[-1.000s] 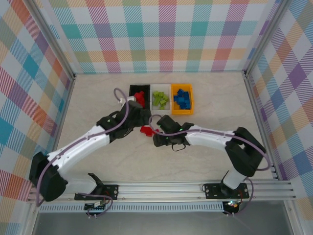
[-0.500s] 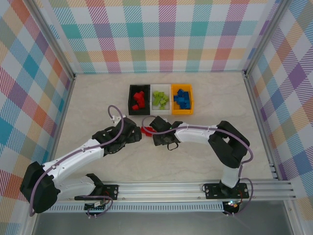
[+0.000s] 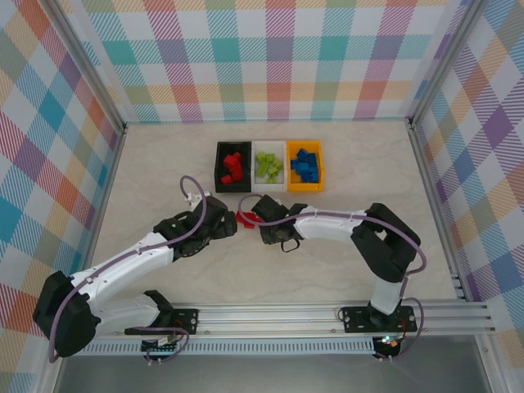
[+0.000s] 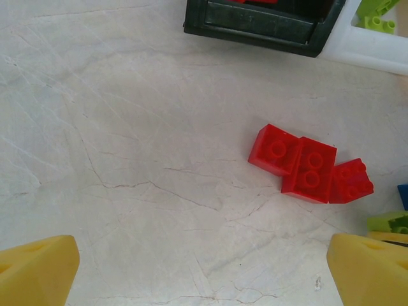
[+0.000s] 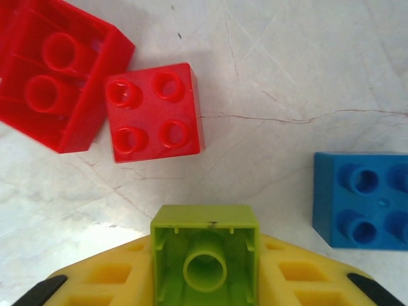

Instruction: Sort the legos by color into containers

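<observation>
My right gripper (image 5: 205,280) is shut on a lime green lego (image 5: 205,245), its hollow underside facing the camera, just above the table. Right in front of it lie two red legos (image 5: 155,111) and, to the right, a blue lego (image 5: 362,199). My left gripper (image 4: 204,274) is open, its yellow fingertips (image 4: 35,271) wide apart over bare table. Three red legos (image 4: 310,169) lie ahead of it to the right. From above, both grippers meet around the red legos (image 3: 244,218). The black bin (image 3: 219,168) holds red bricks, the white bin (image 3: 268,187) green ones, the orange-yellow bin (image 3: 319,168) blue ones.
The three bins stand side by side at the back of the marble-patterned table (image 3: 164,164). Checked walls enclose the table on three sides. A metal rail (image 3: 270,315) with the arm bases runs along the near edge.
The left arm has drawn back from the black bin towards the near-left and come down beside the red bricks. The right gripper has shifted slightly left; in the last half second only the right arm moved.
</observation>
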